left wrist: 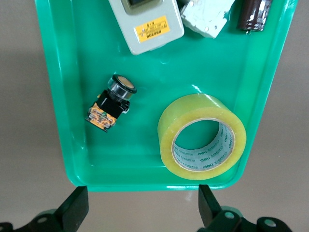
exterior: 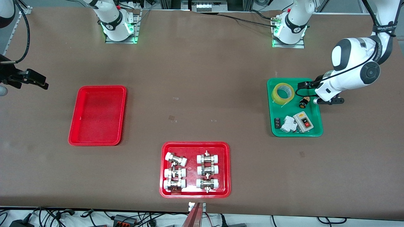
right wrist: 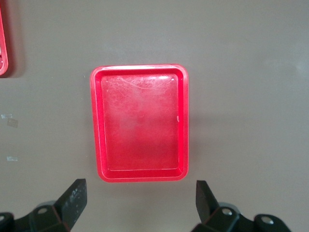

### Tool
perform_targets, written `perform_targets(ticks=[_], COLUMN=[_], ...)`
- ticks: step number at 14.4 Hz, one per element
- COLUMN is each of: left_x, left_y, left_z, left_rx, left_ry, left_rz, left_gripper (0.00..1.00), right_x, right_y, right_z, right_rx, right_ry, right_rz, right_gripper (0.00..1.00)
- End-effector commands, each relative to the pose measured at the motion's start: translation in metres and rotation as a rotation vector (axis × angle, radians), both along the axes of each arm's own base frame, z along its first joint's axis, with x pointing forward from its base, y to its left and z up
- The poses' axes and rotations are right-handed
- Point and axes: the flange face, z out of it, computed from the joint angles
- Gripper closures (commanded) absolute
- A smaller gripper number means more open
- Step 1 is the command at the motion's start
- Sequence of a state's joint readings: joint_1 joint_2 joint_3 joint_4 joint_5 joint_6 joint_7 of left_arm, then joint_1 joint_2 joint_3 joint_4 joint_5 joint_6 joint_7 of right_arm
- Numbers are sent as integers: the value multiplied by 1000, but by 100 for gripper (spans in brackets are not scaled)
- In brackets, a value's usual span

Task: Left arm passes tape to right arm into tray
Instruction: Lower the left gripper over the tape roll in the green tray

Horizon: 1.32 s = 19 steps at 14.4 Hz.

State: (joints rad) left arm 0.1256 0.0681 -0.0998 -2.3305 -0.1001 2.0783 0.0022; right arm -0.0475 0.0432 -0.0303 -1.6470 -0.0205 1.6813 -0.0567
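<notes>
Table: we see a brown tabletop (exterior: 202, 63) with 3 trays.
Tape: the tape (exterior: 282, 93) lies in the green tray (exterior: 317, 132), about 10 o'clock within it.
Left gripper (left wrist: 140, 210): spread wide over that tray, holding nothing.
Right gripper (right wrist: 140, 203): spread wide, holding nothing, above the bare red tray (exterior: 73, 132).
Progress: we judge 0 steps done; pickup, handover and placing all remain.

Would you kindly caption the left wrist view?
Open left hand above green tray holding tape and pushbutton.

Front view: the white left arm's black two-finger gripper (exterior: 329, 101) is largely hidden under its own wrist. The right arm's black gripper (exterior: 31, 80) is partly cut off at the frame edge. Left wrist view: a grey switch box with yellow label (left wrist: 147, 21), a white plastic part (left wrist: 207, 17) and a dark cylinder (left wrist: 254, 13) in the green plastic tray (left wrist: 72, 145) are cropped; label print unreadable.
</notes>
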Motion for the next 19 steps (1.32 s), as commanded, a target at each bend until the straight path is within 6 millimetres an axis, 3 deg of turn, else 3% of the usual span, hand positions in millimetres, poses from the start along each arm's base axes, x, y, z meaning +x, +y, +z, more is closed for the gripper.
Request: perform_targets(ticks=[1, 4, 12, 14, 19], left_x=[-13, -16, -15, -15, -17], left_y=[-15, -29, -27, -27, -30], left_z=[-23, -48, -80, -83, -87], left_rx=[7, 18, 11, 2, -1], left_ry=[-16, -10, -5, 0, 11], left_rz=[29, 50, 67, 83, 81], left_gripper=[0, 0, 0, 6, 36], right_x=[-2, -1, 0, 0, 1], right_y=[-1, -2, -2, -2, -2], right_z=[0, -3, -3, -3, -3], right_rx=[-4, -4, -2, -2, -3], right_ry=[-3, -3, -7, -7, -9], right_rz=[-3, -6, -9, -9, -12], right_gripper=[0, 0, 0, 0, 0])
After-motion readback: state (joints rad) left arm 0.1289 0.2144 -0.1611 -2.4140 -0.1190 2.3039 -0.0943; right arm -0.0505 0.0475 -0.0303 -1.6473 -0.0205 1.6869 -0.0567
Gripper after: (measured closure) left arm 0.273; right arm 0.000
